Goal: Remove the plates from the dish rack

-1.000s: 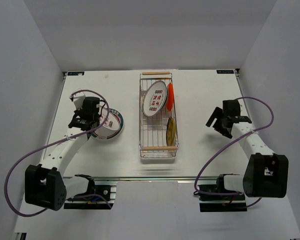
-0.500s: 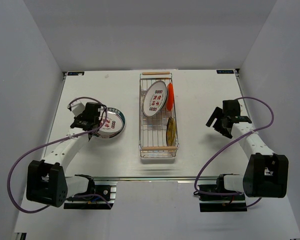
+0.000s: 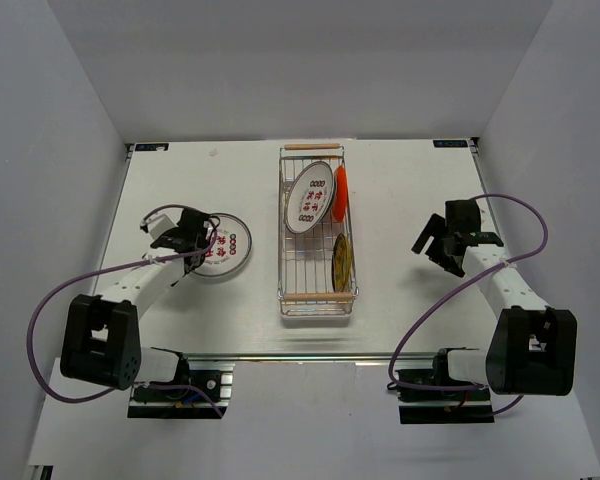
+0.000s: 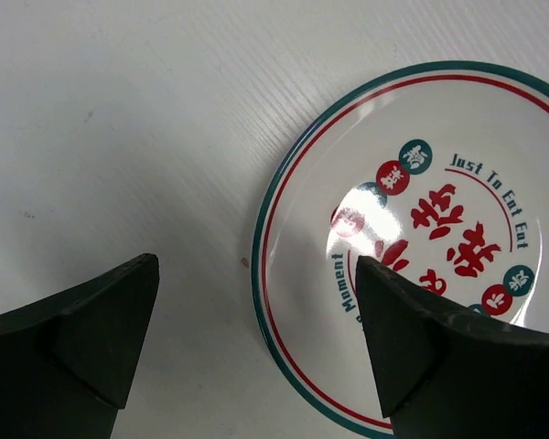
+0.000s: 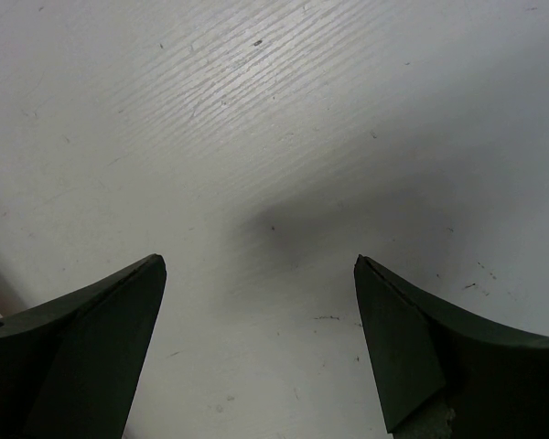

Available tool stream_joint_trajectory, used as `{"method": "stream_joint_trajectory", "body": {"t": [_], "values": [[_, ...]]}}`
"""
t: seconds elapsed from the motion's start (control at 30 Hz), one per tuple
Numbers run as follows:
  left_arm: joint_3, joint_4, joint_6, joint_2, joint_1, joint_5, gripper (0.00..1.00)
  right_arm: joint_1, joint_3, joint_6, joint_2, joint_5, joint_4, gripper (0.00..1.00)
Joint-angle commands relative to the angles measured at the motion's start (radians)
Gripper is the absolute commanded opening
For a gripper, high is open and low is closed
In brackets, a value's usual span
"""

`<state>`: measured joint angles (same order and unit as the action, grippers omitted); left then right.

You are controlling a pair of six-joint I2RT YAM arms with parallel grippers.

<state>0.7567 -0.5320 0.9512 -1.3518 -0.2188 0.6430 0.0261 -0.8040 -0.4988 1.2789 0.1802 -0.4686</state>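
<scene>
The dish rack (image 3: 302, 272) sat in the middle of the table (image 3: 400, 170), its long axis running away from the arm bases, roughly midway between the two arms. Three plates stood in it. A white plate with red marks (image 3: 310, 197) leaned in the far half toward the left side, and an orange-red plate (image 3: 340, 192) stood on edge just beside it on the right. A yellow-brown plate (image 3: 342, 262) stood on edge in the near half along the right wall. The rack lay to the right of the left fingers (image 3: 193, 233) and to the left of the right fingers (image 3: 438, 243), and the two edge-on plates looked nearer the right arm. One teal-rimmed plate (image 3: 225, 243) lay flat on the table, well left of the rack. The left fingers were spread wide and low over its left rim, which showed between them in the wrist view, and they grasped nothing. Whether a tip touched the plate could not be told. The right fingers were likewise wide apart above bare table, empty.
</scene>
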Motion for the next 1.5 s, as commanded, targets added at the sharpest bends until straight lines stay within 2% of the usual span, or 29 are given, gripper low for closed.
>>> {"method": "stream_joint_trajectory", "body": {"t": [0.0, 0.13, 0.23, 0.43, 0.47, 0.5, 0.6, 0.77, 0.83, 0.87, 1.0, 1.13, 1.4, 1.47], "values": [[0.05, -0.037, 0.031, 0.042, 0.001, 0.049, 0.98, -0.002, -0.026, -0.012, 0.0, 0.004, 0.016, 0.89], [0.15, -0.123, 0.017, 0.049, -0.02, 0.037, 0.98, -0.003, -0.029, -0.006, 0.003, -0.002, 0.015, 0.89], [0.256, -0.12, -0.093, 0.065, -0.03, -0.028, 0.98, -0.002, -0.035, 0.0, 0.005, 0.002, 0.01, 0.89], [0.388, 0.057, -0.317, 0.085, -0.054, -0.32, 0.93, -0.003, -0.041, 0.006, 0.004, 0.019, 0.001, 0.89], [0.403, 0.081, -0.343, 0.062, -0.077, -0.372, 0.98, -0.002, -0.041, 0.008, 0.004, 0.021, -0.001, 0.89], [0.441, 0.114, -0.371, 0.042, -0.089, -0.482, 0.98, -0.002, -0.041, 0.009, 0.005, 0.021, 0.001, 0.89], [0.515, 0.104, -0.449, -0.055, -0.168, -0.586, 0.98, -0.002, -0.044, 0.023, -0.006, 0.024, -0.005, 0.89], [0.627, 0.101, -0.574, -0.142, -0.315, -0.592, 0.98, -0.003, -0.037, 0.032, -0.044, 0.024, 0.007, 0.89], [0.685, 0.093, -0.633, -0.18, -0.35, -0.637, 0.98, -0.002, -0.032, 0.037, -0.043, 0.018, 0.005, 0.89], [0.723, 0.086, -0.684, -0.246, -0.408, -0.687, 0.98, -0.003, -0.032, 0.039, -0.033, 0.016, 0.004, 0.89], [0.808, 0.075, -0.727, -0.323, -0.468, -0.706, 0.98, 0.0, -0.034, 0.039, -0.021, 0.015, 0.002, 0.89], [0.862, 0.056, -0.727, -0.378, -0.501, -0.576, 0.98, -0.003, -0.034, 0.039, -0.027, 0.01, -0.001, 0.89], [0.888, 0.05, -0.704, -0.408, -0.53, -0.465, 0.98, 0.0, -0.024, 0.045, -0.09, -0.013, 0.008, 0.89], [0.876, 0.047, -0.69, -0.392, -0.53, -0.442, 0.98, 0.006, -0.02, 0.052, -0.119, -0.097, 0.033, 0.89]]}}
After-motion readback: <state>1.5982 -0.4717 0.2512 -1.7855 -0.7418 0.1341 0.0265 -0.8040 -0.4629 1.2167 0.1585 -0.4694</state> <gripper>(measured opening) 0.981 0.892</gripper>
